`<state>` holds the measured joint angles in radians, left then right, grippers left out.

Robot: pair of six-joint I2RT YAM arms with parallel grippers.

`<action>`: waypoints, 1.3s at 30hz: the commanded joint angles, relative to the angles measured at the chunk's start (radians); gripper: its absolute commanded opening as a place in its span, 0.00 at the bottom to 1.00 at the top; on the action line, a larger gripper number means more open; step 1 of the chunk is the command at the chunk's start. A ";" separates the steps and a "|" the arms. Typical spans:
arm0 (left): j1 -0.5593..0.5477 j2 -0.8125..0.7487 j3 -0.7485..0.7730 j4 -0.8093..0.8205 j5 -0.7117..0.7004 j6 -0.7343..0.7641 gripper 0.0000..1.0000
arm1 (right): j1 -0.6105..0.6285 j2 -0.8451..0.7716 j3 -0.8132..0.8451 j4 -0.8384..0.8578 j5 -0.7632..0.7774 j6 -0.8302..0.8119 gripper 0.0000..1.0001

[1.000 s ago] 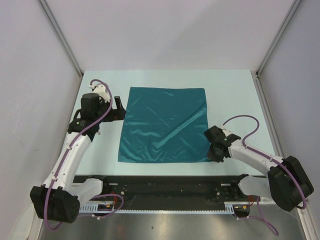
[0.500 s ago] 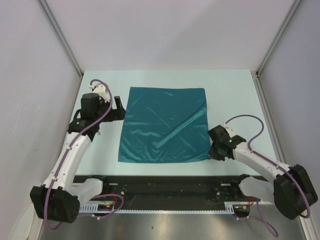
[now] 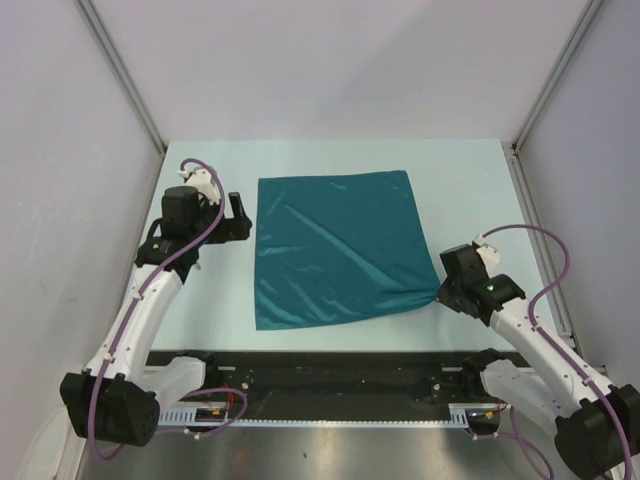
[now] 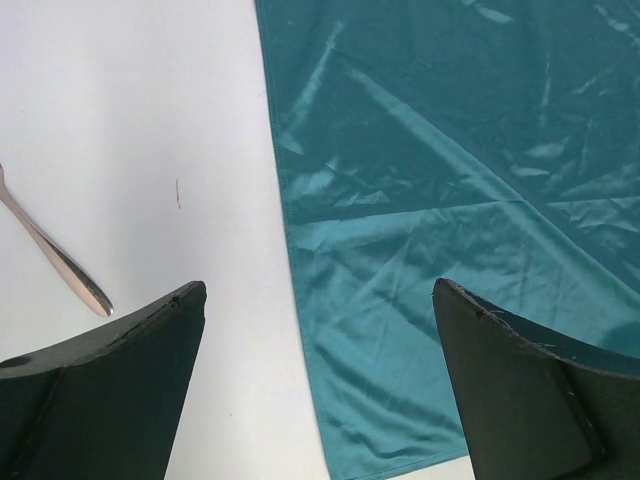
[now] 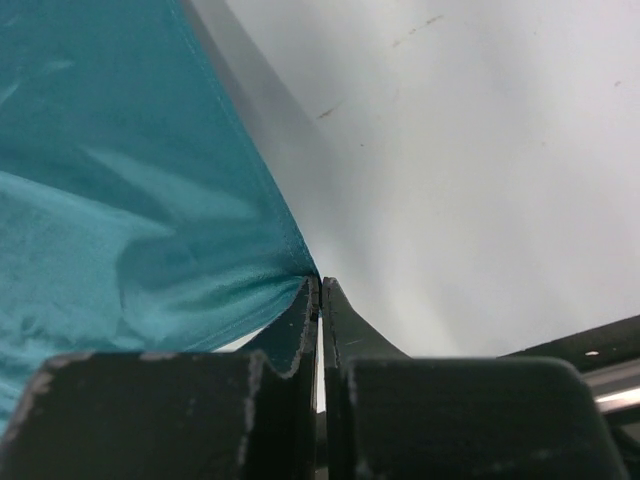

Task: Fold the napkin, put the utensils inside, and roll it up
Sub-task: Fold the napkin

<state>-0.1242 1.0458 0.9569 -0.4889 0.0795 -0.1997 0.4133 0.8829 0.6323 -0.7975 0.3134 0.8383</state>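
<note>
R gripper [image 3: 438, 297] jaws were clamped on napkin [image 3: 335, 245] at lower-right corner; the rest lay to upper left. L gripper [image 3: 238, 215] jaws stood apart.

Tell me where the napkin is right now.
In the top view the napkin lies spread on the table, its near right corner pinched in the shut right pincer; the open left pincer hangs beside its far left edge.

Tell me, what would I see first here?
The big shiny teal napkin, spread in the middle of the table. The right gripper is shut on its near right corner, stretched into a point. The left gripper hangs open by the napkin's left edge, near a metal utensil.
</note>
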 commanded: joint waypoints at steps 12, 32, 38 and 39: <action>0.005 -0.027 -0.015 0.019 0.071 0.006 1.00 | -0.005 0.230 0.228 0.104 0.003 -0.097 0.00; 0.005 -0.032 -0.027 0.032 0.098 -0.023 1.00 | 0.266 1.290 1.122 0.406 -0.160 -0.226 0.00; 0.005 -0.029 -0.026 0.029 0.080 -0.021 1.00 | 0.285 1.525 1.346 0.539 -0.267 -0.216 0.00; 0.005 -0.027 -0.026 0.029 0.080 -0.021 1.00 | 0.286 1.548 1.380 0.596 -0.289 -0.205 0.00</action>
<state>-0.1242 1.0328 0.9318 -0.4873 0.1532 -0.2096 0.6949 2.3428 1.8919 -0.3542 0.1127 0.6270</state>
